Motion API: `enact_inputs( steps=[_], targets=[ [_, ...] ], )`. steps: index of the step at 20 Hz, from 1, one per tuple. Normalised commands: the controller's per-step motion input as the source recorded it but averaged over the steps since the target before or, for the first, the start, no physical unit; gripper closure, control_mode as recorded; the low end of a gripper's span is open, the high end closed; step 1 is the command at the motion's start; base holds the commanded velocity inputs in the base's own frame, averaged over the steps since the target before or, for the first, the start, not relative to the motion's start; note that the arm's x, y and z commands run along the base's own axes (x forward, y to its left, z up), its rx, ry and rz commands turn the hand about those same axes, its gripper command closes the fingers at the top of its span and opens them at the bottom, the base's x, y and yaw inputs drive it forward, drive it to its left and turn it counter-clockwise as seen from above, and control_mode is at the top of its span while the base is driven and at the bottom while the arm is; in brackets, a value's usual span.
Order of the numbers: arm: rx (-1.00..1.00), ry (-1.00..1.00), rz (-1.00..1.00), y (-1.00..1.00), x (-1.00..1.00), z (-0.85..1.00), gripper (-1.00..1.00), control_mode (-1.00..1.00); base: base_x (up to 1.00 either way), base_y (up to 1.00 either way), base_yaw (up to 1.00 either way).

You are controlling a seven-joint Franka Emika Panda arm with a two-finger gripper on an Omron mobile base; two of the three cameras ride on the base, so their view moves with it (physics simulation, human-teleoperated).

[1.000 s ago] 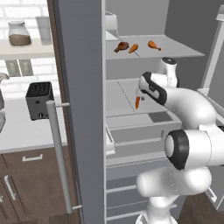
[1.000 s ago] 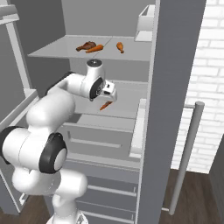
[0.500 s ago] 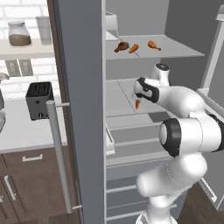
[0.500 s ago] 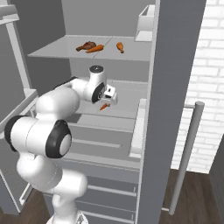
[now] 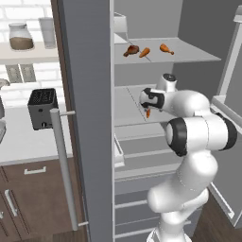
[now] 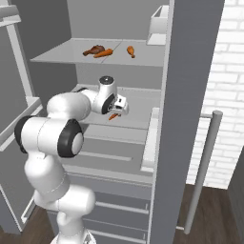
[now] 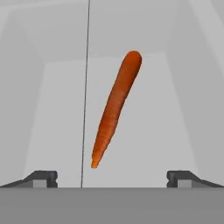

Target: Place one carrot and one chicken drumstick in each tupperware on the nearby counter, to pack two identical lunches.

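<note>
On the fridge's middle shelf lies a carrot (image 5: 148,113) (image 6: 113,116) (image 7: 114,107), thin tip toward the hand. My gripper (image 5: 146,107) (image 6: 117,111) (image 7: 111,179) hangs just over it, open, with both fingertips (image 7: 41,178) spread wider than the carrot and nothing between them. The upper shelf carries a chicken drumstick (image 5: 132,49) (image 6: 94,49), a second carrot (image 5: 144,52) (image 6: 105,53) and another chicken drumstick (image 5: 165,48) (image 6: 130,50). The pale counter (image 5: 23,137) runs at the left. The tupperware is out of view.
The open fridge door (image 5: 87,118) with its long bar handle (image 5: 64,170) stands between the shelves and the counter. A dark toaster (image 5: 42,108) sits on the counter. A white bin (image 6: 159,26) sits at the upper shelf's right. Drawers lie below the middle shelf.
The hand has reached further into the fridge and come down closer to the middle-shelf carrot. The jaws stayed open. The food has not moved.
</note>
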Motion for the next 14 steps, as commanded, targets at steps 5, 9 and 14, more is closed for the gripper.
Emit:
enact_inputs(
  steps=[5,9,14],
  targets=[
    [0.0,0.0,0.0,0.0,0.47,-0.12,-1.0,-1.0,0.0,0.0,0.0],
    [0.0,0.0,0.0,0.0,0.47,-0.16,-1.0,-1.0,0.0,0.0,0.0],
    [0.0,0.0,0.0,0.0,0.38,-0.21,-1.0,-1.0,0.0,0.0,0.0]
  ],
)
